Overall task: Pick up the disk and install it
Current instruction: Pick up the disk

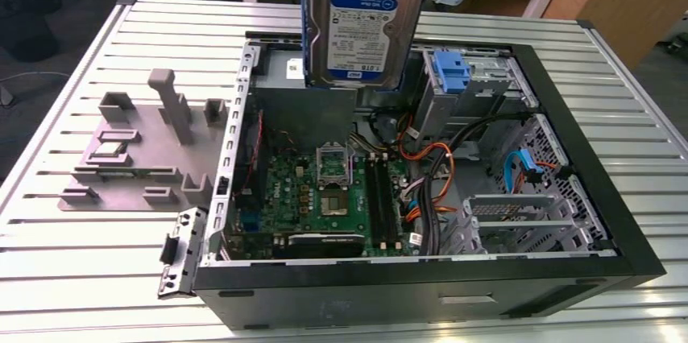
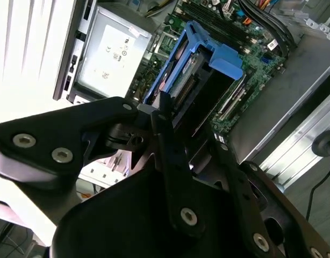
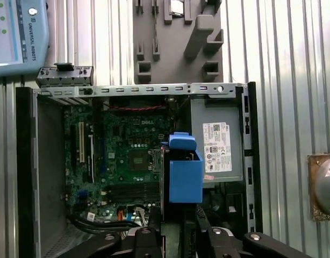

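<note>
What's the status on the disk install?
Claw shut on the disk, held upright above the open computer case. Not yet installed. Nothing seen between them.

1 disk (image 1: 363, 33), 1 computer case (image 1: 408, 277)

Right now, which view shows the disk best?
The exterior view: the disk hangs label-side out above the open computer case. Both wrist views show it end-on, mostly its blue carrier frame, held in the gripper.

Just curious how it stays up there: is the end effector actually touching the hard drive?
Touching. In the second wrist view the end effector clamps the hard drive from both sides.
</note>
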You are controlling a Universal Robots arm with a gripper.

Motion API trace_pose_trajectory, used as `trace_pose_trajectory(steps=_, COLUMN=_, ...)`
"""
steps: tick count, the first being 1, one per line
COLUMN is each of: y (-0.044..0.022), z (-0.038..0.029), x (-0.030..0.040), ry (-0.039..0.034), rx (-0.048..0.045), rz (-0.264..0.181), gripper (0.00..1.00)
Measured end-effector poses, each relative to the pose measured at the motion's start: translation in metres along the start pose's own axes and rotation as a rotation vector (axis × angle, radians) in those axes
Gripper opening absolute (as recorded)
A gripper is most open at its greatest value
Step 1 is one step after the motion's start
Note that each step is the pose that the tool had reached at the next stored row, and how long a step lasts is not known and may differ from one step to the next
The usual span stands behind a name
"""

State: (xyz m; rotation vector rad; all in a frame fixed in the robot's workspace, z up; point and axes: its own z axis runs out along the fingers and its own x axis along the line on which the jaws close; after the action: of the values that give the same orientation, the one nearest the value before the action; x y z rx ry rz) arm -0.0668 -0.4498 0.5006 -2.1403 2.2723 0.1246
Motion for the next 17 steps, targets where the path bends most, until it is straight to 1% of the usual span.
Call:
trace_pose_trajectory(steps=3, y=-0.0020, z=0.0002, x=0.0074, ry=-0.0002, rx=0.0003, rz=0.005, gripper=0.35)
trace_pose_trajectory(steps=14, y=-0.0049, z=-0.0002, x=0.0227, ry=0.0000, rx=0.0009, rz=0.012, gripper=0.35)
trace_pose_trajectory(steps=17, y=-0.0055, z=-0.0003, x=0.0254, ry=0.0005, rx=0.0010, rz=0.014, gripper=0.35)
